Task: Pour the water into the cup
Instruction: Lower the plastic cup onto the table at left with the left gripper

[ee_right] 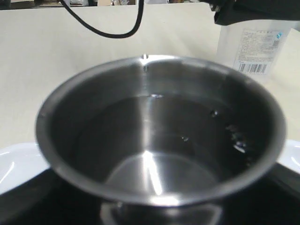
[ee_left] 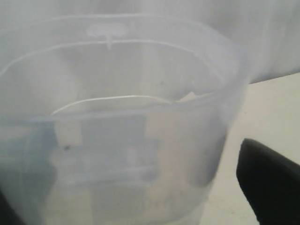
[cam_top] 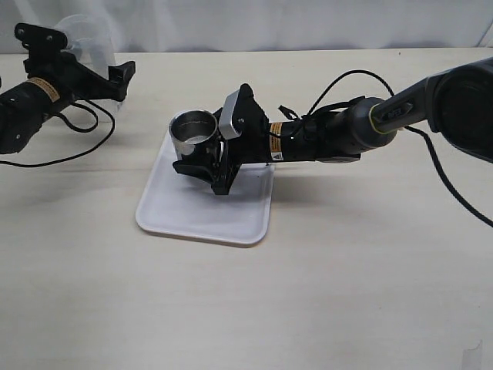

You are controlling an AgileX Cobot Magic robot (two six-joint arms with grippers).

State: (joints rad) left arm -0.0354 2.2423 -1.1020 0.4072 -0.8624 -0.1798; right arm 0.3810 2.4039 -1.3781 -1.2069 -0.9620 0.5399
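The shiny steel cup (cam_top: 192, 131) is held up just above the white tray (cam_top: 192, 220). My right gripper (cam_top: 208, 140) is shut on it, one finger on either side. From the right wrist the cup (ee_right: 154, 131) fills the view, and clear water (ee_right: 187, 140) glints in its dark inside. The translucent plastic beaker (cam_top: 86, 35) stands at the far left of the table. My left gripper (cam_top: 77, 52) is open around it. In the left wrist view the beaker (ee_left: 117, 117) is very close, and one black finger (ee_left: 269, 187) stands apart from its wall.
Black cables (cam_top: 69, 150) trail over the table by the left arm. The right arm (cam_top: 347, 131) stretches in from the right above the tray's far corner. From the right wrist, the beaker (ee_right: 255, 51) and the left gripper (ee_right: 253, 11) show behind the cup.
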